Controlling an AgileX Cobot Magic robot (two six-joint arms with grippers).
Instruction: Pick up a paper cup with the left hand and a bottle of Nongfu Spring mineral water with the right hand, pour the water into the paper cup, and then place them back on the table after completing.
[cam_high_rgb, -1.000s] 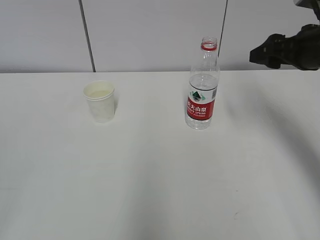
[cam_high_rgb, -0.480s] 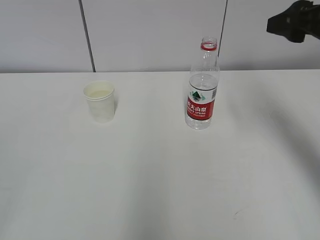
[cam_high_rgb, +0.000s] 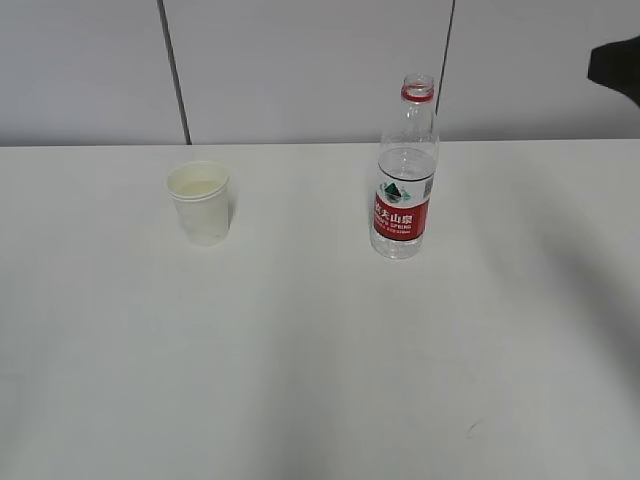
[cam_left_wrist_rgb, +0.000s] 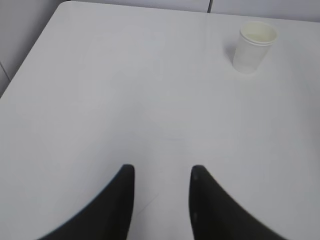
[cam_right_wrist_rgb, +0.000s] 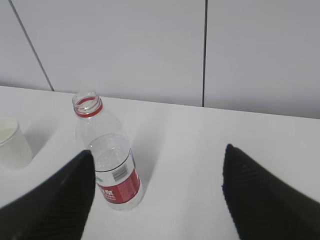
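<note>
A white paper cup (cam_high_rgb: 200, 203) stands upright on the white table (cam_high_rgb: 320, 360), left of centre; it also shows in the left wrist view (cam_left_wrist_rgb: 254, 46) and at the left edge of the right wrist view (cam_right_wrist_rgb: 12, 142). An uncapped Nongfu Spring bottle (cam_high_rgb: 405, 175) with a red label stands right of centre, partly filled with clear water (cam_high_rgb: 404, 195); it also shows in the right wrist view (cam_right_wrist_rgb: 110, 160). My right gripper (cam_right_wrist_rgb: 157, 152) is open and empty, raised to the right of the bottle; only a dark tip (cam_high_rgb: 618, 65) shows in the exterior view. My left gripper (cam_left_wrist_rgb: 161, 172) is partly open and empty, far from the cup.
A grey panelled wall (cam_high_rgb: 300, 60) runs behind the table's back edge. The table's left edge and rounded far corner (cam_left_wrist_rgb: 62, 6) show in the left wrist view.
The right arm has moved up and to the right, almost out of the exterior view. The cup and bottle have not moved.
</note>
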